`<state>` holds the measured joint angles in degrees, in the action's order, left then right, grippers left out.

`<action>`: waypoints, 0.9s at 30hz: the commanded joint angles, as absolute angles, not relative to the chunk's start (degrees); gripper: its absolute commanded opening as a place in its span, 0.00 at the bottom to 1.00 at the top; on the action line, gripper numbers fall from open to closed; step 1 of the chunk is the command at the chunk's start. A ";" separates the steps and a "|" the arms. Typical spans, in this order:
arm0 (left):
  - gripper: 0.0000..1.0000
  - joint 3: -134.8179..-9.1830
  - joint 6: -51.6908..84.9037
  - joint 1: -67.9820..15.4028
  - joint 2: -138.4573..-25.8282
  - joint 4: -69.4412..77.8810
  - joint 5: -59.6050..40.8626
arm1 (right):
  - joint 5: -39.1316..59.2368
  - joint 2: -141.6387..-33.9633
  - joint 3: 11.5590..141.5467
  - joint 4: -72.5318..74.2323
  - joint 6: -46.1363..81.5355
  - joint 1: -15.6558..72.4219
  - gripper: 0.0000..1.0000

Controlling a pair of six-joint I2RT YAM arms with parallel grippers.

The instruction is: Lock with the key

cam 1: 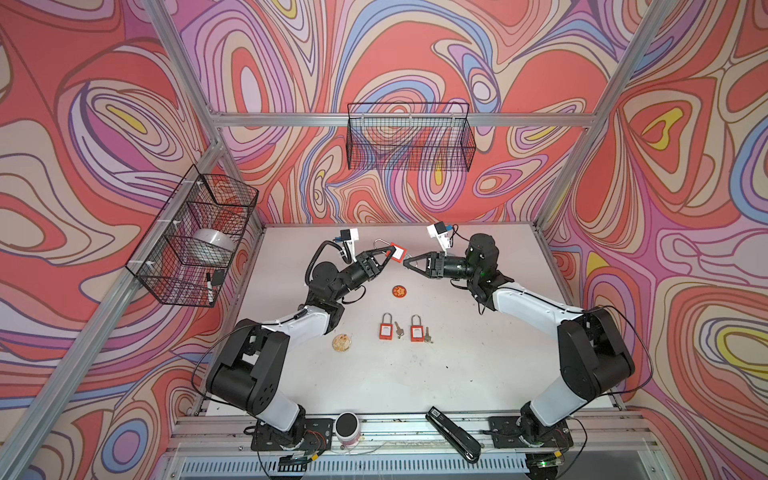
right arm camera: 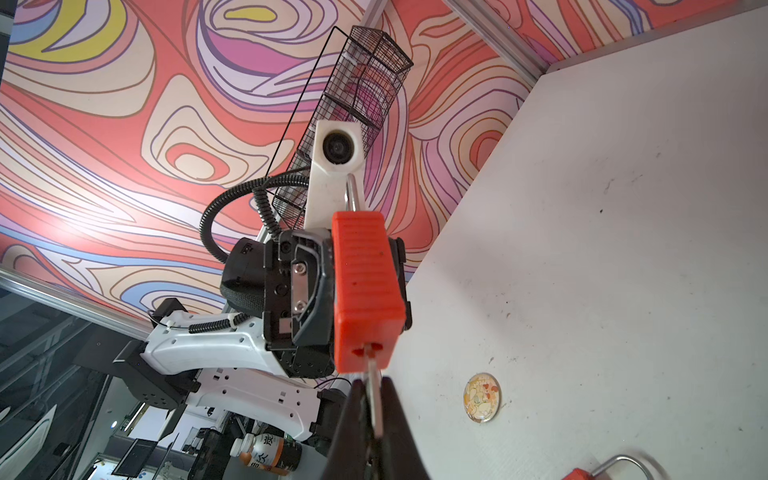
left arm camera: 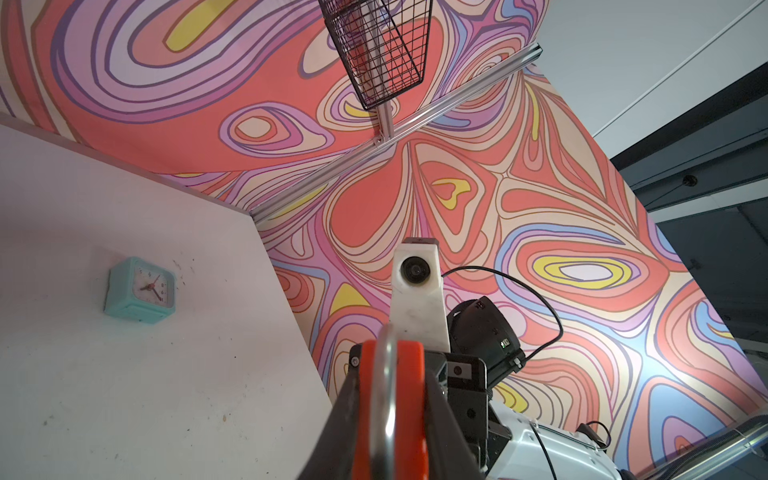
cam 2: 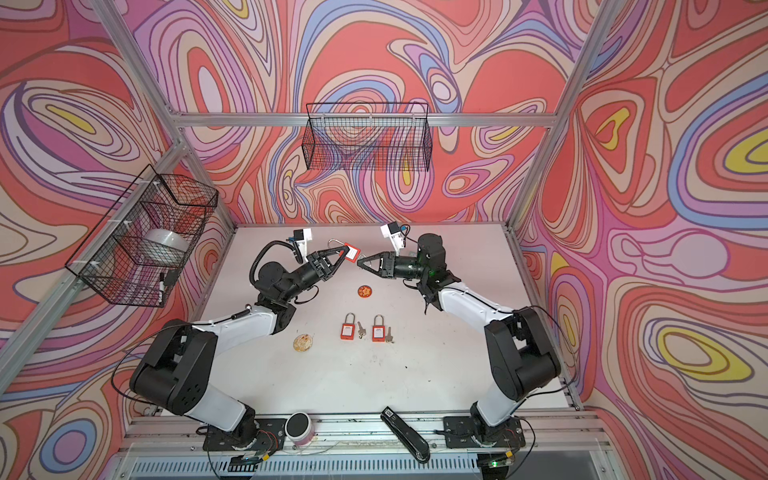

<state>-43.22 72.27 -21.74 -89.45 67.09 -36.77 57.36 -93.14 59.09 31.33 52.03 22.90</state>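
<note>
Right wrist view: orange padlock [right arm camera: 368, 286] is held clear of the desk [right arm camera: 602, 249], its body clamped between the left jaws. Its keyway end faces the right jaws, which are pinched closed on the key [right arm camera: 373, 370]. The key blade has entered the keyway slot; how deep it sits cannot be told. In both top views the two arms meet over the far middle of the desk, the left jaws reaching in from the left and the right jaws from the right. The silver shackle [left arm camera: 384, 395] runs back between the left jaws; whether it is seated in the body cannot be told. A red round disc [cam 1: 400, 291] lies on the desk just nearer than the meeting point, apart from both arms. Nearer still, two spare padlocks [cam 1: 386, 332] [cam 1: 417, 332] lie flat side by side. Each has one of the spare keys [cam 1: 399, 330] [cam 1: 427, 334] just to its right. A pale round disc [cam 1: 343, 343] lies left of them, close to the left forearm. A teal clock [left arm camera: 139, 291] sits on the desk in the left wrist view. One wire basket [cam 1: 409, 137] hangs on the far wall. A second, the left basket [cam 1: 191, 237], holds a white roll [cam 1: 212, 245] and a marker [cam 1: 210, 286]. On the near rail are a black-topped cup [cam 1: 347, 428] and a black stapler-like tool [cam 1: 453, 434]. Count: padlocks 3, keys 3, discs 2, baskets 2, clock 1.
</note>
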 commanded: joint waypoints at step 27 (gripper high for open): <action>0.00 -44.45 68.54 -20.56 -91.89 60.33 -39.89 | 50.78 -78.23 45.66 12.80 44.42 11.99 0.00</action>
<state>-43.09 70.91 -20.12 -90.35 64.49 -37.19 54.04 -80.16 47.59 18.39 47.03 13.96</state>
